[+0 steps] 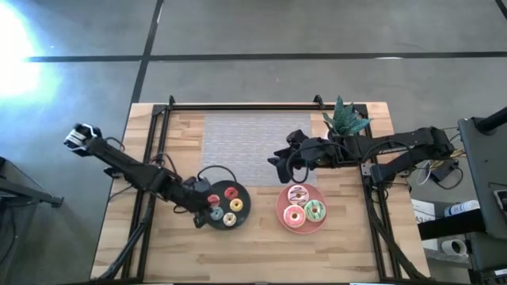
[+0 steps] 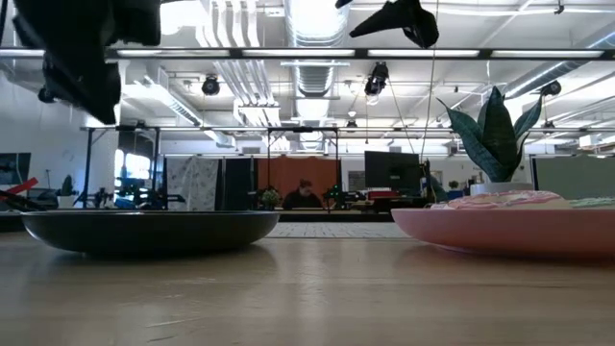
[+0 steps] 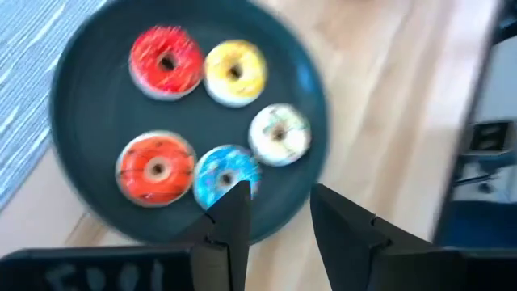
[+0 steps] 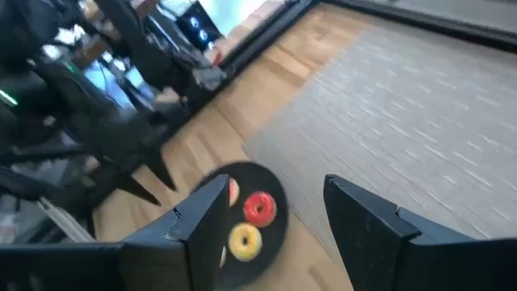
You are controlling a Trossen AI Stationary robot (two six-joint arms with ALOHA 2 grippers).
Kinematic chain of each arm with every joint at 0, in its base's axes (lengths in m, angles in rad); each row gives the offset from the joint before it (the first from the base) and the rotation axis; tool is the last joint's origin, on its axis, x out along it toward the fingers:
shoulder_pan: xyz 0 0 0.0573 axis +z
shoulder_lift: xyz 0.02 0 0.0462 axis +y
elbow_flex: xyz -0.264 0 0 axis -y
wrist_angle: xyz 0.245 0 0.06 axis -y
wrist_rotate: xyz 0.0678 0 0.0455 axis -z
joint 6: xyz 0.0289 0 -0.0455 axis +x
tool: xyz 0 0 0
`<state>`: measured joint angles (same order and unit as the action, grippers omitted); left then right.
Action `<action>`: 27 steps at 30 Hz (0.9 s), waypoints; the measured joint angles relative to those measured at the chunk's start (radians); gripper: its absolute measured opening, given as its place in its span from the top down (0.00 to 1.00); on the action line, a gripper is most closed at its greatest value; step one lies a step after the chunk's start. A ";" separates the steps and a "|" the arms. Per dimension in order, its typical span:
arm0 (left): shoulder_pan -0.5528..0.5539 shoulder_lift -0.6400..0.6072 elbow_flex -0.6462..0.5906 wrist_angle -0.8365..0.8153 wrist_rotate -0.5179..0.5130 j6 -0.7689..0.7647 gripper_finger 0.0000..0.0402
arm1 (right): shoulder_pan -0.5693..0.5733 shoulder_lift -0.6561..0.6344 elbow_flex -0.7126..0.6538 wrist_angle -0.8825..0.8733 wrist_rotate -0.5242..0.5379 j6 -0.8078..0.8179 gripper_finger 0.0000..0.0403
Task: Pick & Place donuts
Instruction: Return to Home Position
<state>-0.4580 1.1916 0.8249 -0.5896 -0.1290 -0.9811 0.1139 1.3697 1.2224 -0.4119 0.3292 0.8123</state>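
Several tiny donuts lie flat on the round black plate (image 1: 224,184) (image 3: 97,97): red (image 3: 166,61), yellow (image 3: 234,71), pale speckled (image 3: 279,133), orange (image 3: 156,168) and teal (image 3: 222,174). Three larger donuts lie on the pink plate (image 1: 282,215): white-pink (image 1: 298,194), pink (image 1: 294,215) and green (image 1: 315,210). My left gripper (image 1: 204,210) (image 3: 281,206) hangs open and empty over the black plate's left part, above the teal donut. My right gripper (image 1: 277,168) (image 4: 276,190) is open and empty, raised over the mat's near right part.
A grey woven mat (image 1: 253,142) covers the table's far middle. A potted plant (image 1: 344,120) (image 2: 490,135) stands at the far right, beside my right arm. Black frame rails (image 1: 238,105) run along the far edge and both sides. Bare wood lies along the near edge.
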 joint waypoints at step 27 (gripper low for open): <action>0.085 -0.708 -0.504 0.700 0.000 0.355 0.74 | 0.091 -0.671 -0.806 0.534 -0.190 -0.001 0.52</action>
<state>-0.3731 0.4836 0.3207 0.1105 -0.1292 -0.6261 0.2047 0.6988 0.4165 0.1223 0.1390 0.8112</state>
